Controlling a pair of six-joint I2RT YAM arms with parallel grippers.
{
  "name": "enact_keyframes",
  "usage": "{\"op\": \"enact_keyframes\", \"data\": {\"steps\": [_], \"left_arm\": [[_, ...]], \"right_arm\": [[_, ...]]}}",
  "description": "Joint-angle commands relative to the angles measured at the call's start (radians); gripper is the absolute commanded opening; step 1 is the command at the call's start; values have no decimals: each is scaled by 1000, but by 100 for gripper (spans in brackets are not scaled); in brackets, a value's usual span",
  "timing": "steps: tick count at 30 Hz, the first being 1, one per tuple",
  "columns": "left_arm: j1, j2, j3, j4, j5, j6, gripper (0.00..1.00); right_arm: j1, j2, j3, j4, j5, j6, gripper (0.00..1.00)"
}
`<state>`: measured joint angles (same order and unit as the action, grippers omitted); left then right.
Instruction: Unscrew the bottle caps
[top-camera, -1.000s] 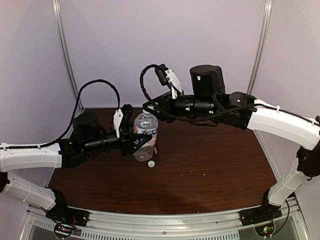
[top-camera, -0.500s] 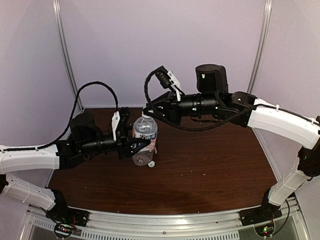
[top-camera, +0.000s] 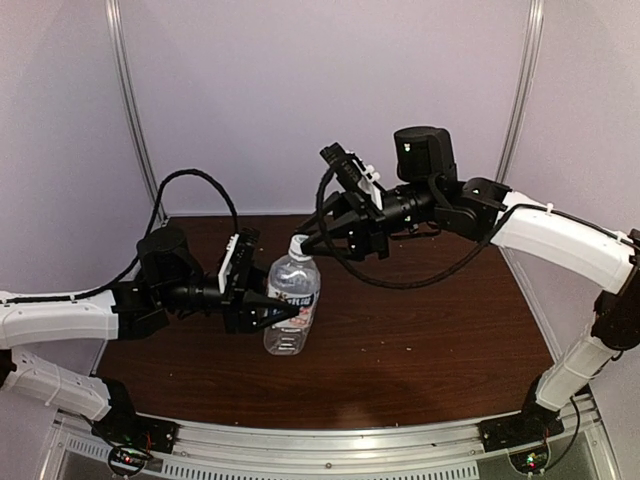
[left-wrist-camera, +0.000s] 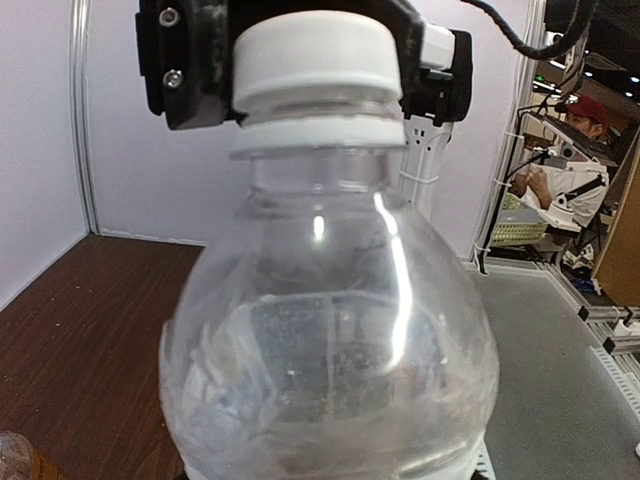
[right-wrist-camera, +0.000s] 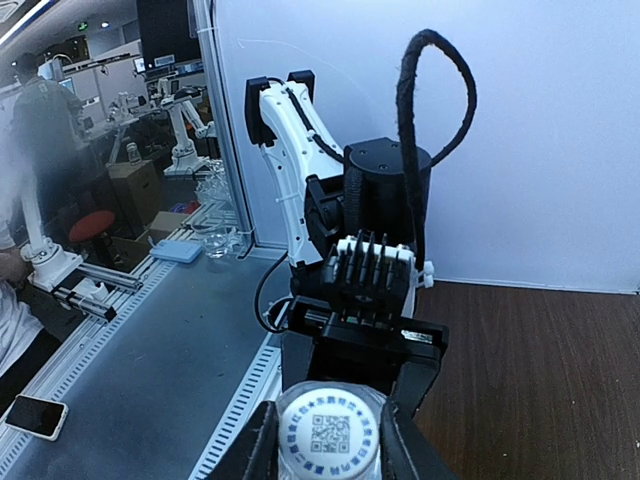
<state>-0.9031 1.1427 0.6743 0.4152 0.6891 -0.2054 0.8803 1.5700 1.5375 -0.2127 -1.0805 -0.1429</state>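
Bottle cap between right claw fingers

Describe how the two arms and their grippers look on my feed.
Both match: the left arm and right arm have white shell links, black joints and a black cylindrical wrist motor. A black sleeved cable loops over each wrist. The left gripper and right gripper are black with tapered fingers.
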Motion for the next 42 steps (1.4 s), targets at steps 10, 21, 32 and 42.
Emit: {"op": "enact_keyframes", "data": {"steps": [10,21,32,42], "left_arm": [[-5,27,43,66,-110,62,35],[-4,67,71,53,-338,32,35],[-4,65,57,84,-396,6,35],[-5,53,49,84,-412,7,35]], "right_arm": [[-31,-127,-78,60,292,158,69],[99,-125,-22,40,814,392,84],[149,-56,5,13,953,420,79],[149,-41,-9,36,886,434,51]]}}
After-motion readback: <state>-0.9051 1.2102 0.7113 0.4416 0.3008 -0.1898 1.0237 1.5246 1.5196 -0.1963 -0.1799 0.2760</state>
